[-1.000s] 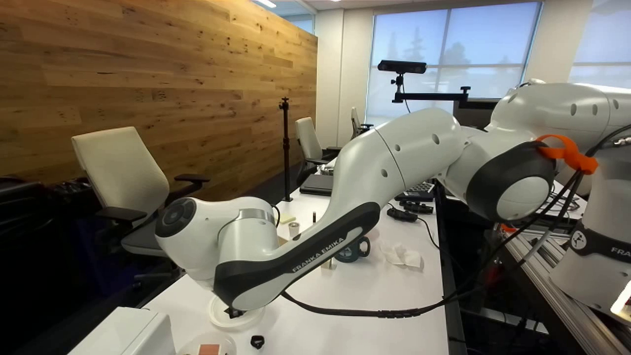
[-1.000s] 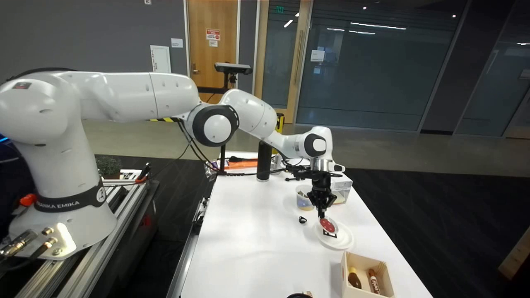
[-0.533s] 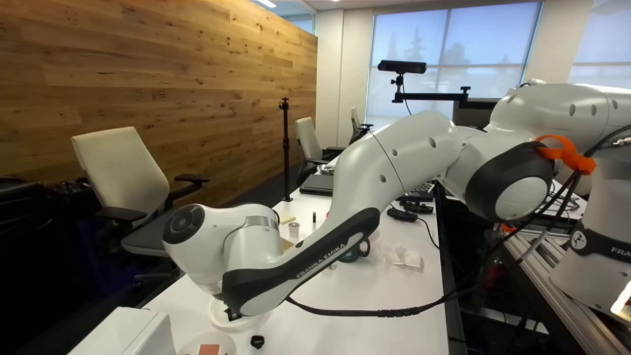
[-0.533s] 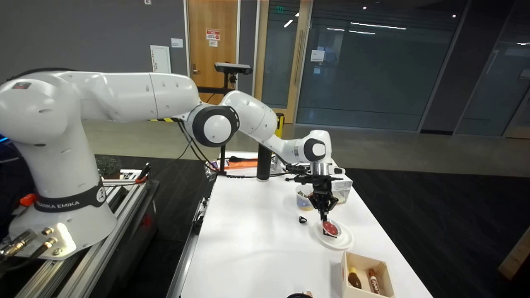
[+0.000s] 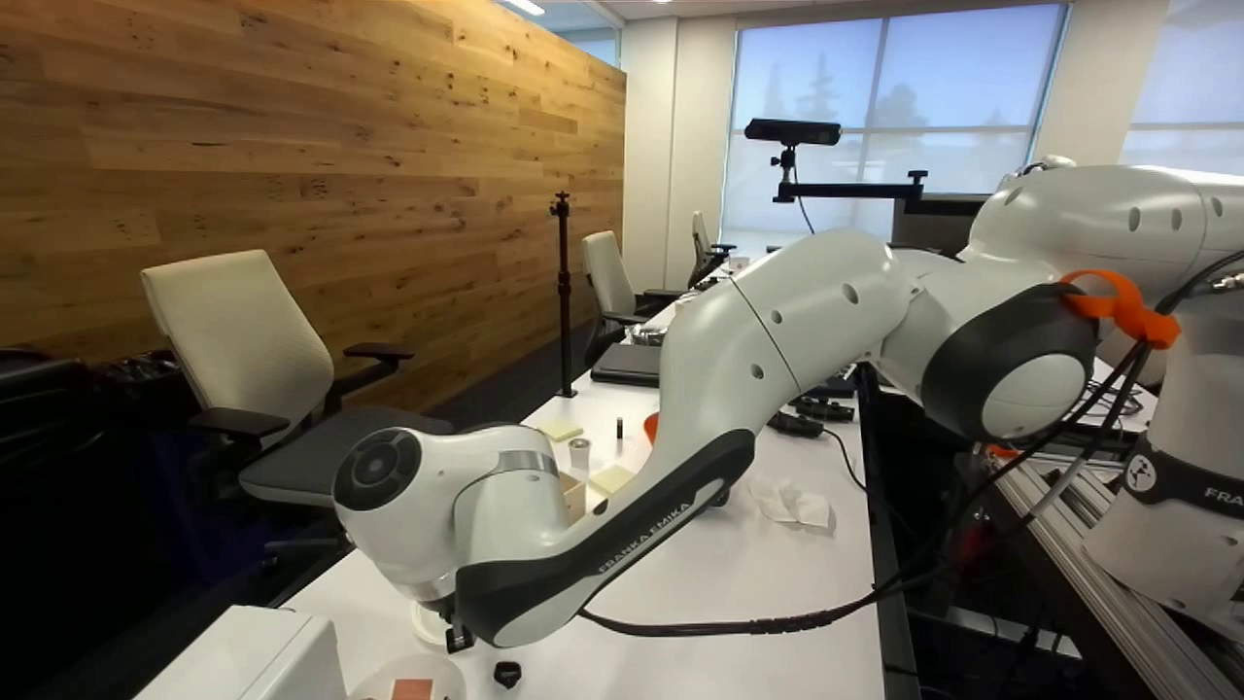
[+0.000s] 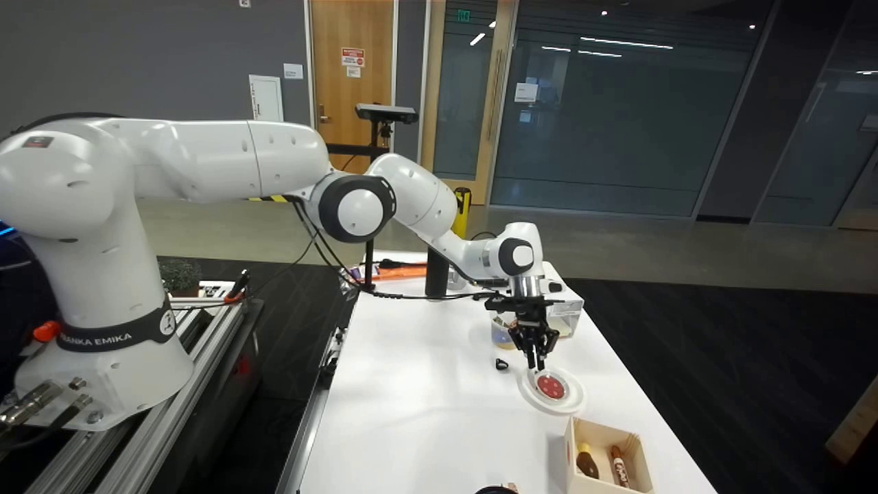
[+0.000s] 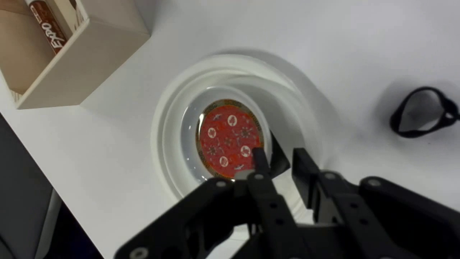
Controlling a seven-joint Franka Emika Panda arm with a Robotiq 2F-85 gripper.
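A small dish [image 7: 226,133] with a red patterned centre and a pale shiny rim lies inside a white round plate [image 7: 158,115]. In an exterior view the dish [image 6: 551,386] looks nearly flat on the plate [image 6: 559,409]. A black flat piece [image 7: 279,158] sticks out from under the dish's edge; the rest of it is hidden. My gripper [image 7: 281,156] stands open just above that edge, with a narrow gap and nothing between its fingertips. One finger [image 7: 261,162] overlaps the dish in the wrist view; contact cannot be judged. The gripper [image 6: 536,366] points down at the plate's near-robot side.
A black loop [image 7: 395,126] lies on the table beside the plate. A pale wooden box [image 7: 111,57] holds a brown marker [image 7: 50,28] and a bottle [image 6: 587,461]. Behind the gripper stand a clear tub [image 6: 503,335] and a white box [image 6: 566,310].
The dish was gripped at its edge and tilted; it has come down onto the plate and been let go. The arm has lowered and the jaws have parted.
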